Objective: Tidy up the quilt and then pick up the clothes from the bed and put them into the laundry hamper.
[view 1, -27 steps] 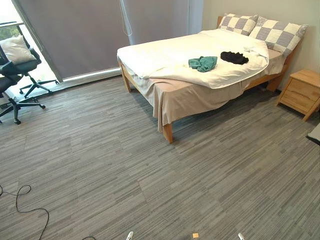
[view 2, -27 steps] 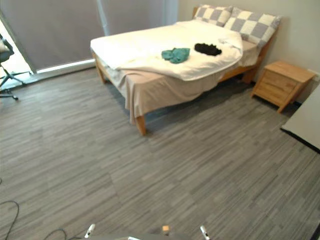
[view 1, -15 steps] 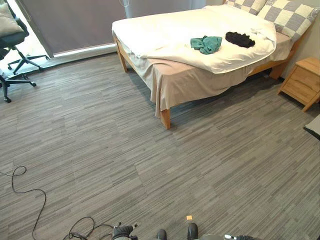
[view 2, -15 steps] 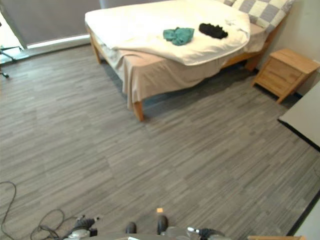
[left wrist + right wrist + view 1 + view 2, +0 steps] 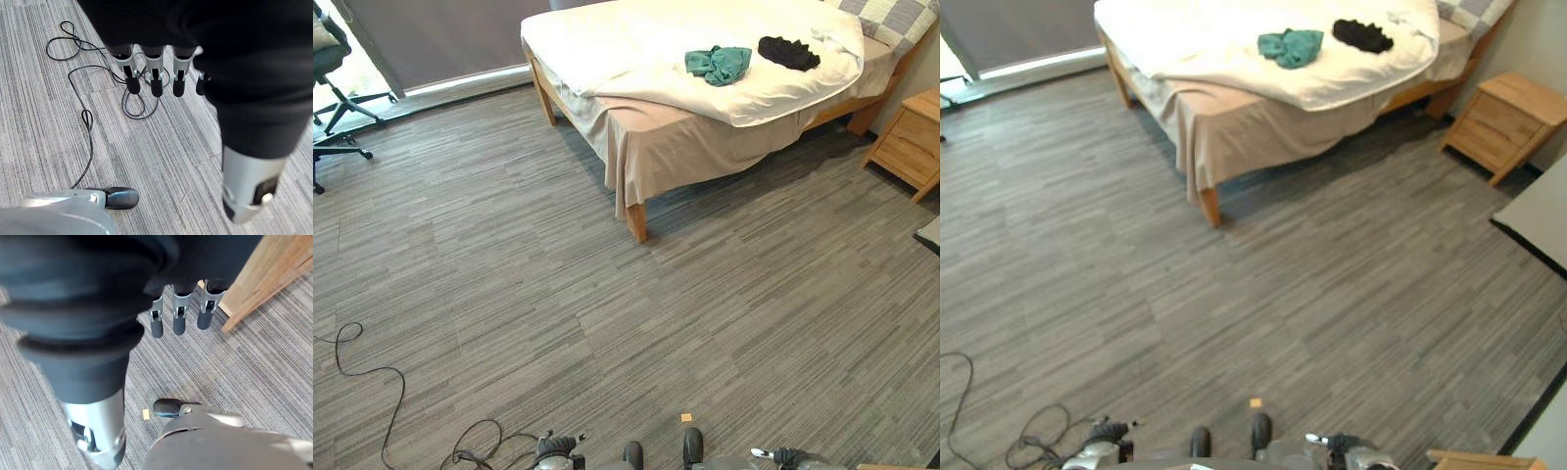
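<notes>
1. While the robot stands far from the bed (image 5: 636, 211), its first job is to walk closer, because the quilt (image 5: 646, 44) is out of reach.
2. The white quilt lies crooked on the bed and hangs over the near side.
3. Two clothes rest on top of it: a green garment (image 5: 717, 64) and a black garment (image 5: 788, 52), near each other but not touching.
4. The left hand (image 5: 154, 73) hangs down over the floor (image 5: 509, 294), with its fingers straight and holding nothing.
5. The right hand (image 5: 178, 313) hangs down too, fingers straight and empty, beside a piece of wooden furniture (image 5: 264, 274).
6. Walking to the bed's near side looks best.
7. It should take care not to bump the wooden nightstand (image 5: 913, 142).
8. I see no laundry hamper yet.
</notes>
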